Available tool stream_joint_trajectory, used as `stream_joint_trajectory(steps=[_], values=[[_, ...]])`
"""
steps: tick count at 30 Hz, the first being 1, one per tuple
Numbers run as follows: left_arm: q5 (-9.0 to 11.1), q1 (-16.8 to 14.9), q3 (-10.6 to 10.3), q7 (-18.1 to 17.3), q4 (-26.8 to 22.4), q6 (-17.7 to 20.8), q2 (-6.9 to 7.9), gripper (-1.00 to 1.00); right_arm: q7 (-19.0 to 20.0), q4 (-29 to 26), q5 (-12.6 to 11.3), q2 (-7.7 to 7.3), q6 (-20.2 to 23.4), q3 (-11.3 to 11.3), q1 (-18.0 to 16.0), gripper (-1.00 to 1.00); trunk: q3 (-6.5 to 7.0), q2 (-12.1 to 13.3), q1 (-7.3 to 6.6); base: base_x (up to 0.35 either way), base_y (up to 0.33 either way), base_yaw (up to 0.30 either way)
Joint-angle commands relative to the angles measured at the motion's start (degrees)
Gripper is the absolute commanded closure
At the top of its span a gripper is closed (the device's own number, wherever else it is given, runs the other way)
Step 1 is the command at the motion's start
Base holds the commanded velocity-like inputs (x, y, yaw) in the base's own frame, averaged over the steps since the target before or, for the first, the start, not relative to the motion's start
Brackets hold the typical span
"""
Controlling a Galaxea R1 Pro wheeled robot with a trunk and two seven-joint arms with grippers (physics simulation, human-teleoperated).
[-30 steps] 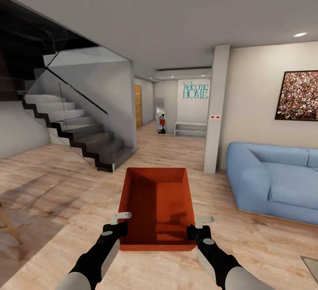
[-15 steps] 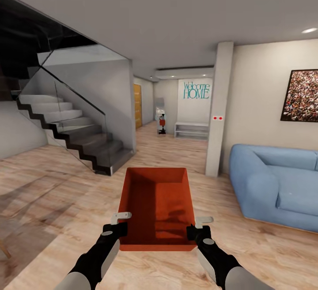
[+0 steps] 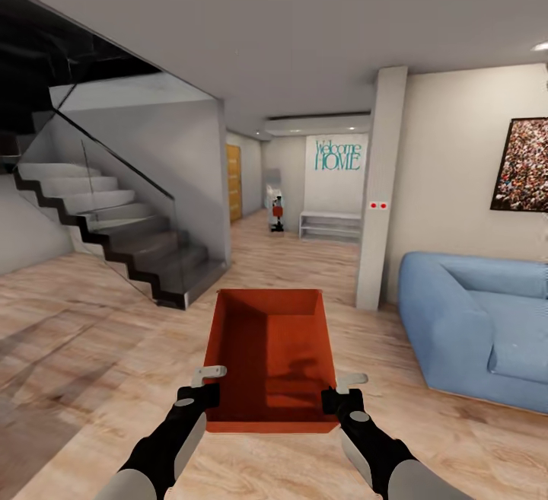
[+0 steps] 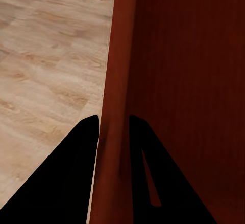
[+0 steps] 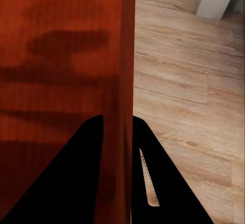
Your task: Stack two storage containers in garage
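Observation:
I carry one red-orange open-top storage container point(image 3: 270, 351) in front of me, above the light wood-plank floor. My left gripper point(image 3: 204, 393) is shut on its left wall near the near corner, and my right gripper point(image 3: 335, 397) is shut on its right wall. In the left wrist view the dark fingers point(image 4: 84, 147) straddle the container wall point(image 4: 115, 106). The right wrist view has the fingers point(image 5: 94, 142) clamped on the other wall point(image 5: 125, 70). The bin is empty inside.
A dark staircase with a glass railing point(image 3: 106, 214) rises at the left. A white pillar point(image 3: 380, 188) and a blue sofa point(image 3: 479, 325) stand at the right. A hallway point(image 3: 293, 241) with a "Welcome HOME" wall sign point(image 3: 337, 155) and a white bench point(image 3: 329, 224) lies straight ahead.
The whole view has shifted: stairs slid left, the pillar and sofa slid right and grew, so I am rolling forward. The container and both grippers keep their place in the picture.

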Motion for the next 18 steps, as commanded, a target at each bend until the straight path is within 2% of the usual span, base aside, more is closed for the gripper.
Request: stream_joint_trajectory(steps=[1, 8, 18], values=[[-0.60, -0.04, 0.25, 2.30, -0.21, 0.47, 1.53, 1.00, -0.23, -0.04, -0.62, -0.04, -0.20, 0.43, -0.08, 1.00, -0.11, -0.07, 0.04, 0.324, 0.000, -0.204], [-0.61, -0.04, 0.25, 2.30, -0.20, 0.47, 1.54, 1.00, -0.23, -0.04, -0.61, -0.03, -0.19, 0.41, -0.08, 1.00, -0.27, -0.07, 0.04, 0.324, 0.000, -0.232], [-0.58, -0.04, 0.27, 2.30, -0.19, 0.47, 1.54, 1.00, -0.14, -0.05, -0.75, -0.04, -0.19, 0.22, -0.08, 1.00, -0.29, -0.07, 0.04, 0.324, 0.000, -0.024]])
